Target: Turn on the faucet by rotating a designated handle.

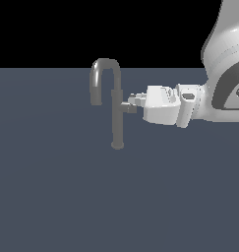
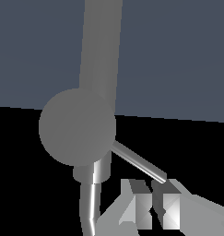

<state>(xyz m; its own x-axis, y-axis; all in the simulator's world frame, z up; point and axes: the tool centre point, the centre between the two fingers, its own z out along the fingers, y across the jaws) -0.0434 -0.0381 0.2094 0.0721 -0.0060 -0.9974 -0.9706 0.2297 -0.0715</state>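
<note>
One hand [image 1: 131,100] beside faucet [image 1: 116,106] handle [image 1: 127,107] (fingers nearly together, nothing gripped); no containers.

1. a flat, plain slate-blue floor [image 1: 57,197] spreads beneath and all around the hand, bare of pattern or seams.
2. beyond the hand, the floor ends at a straight horizon against a pure black backdrop [image 1: 91,29].
3. the light is even and soft.
</note>
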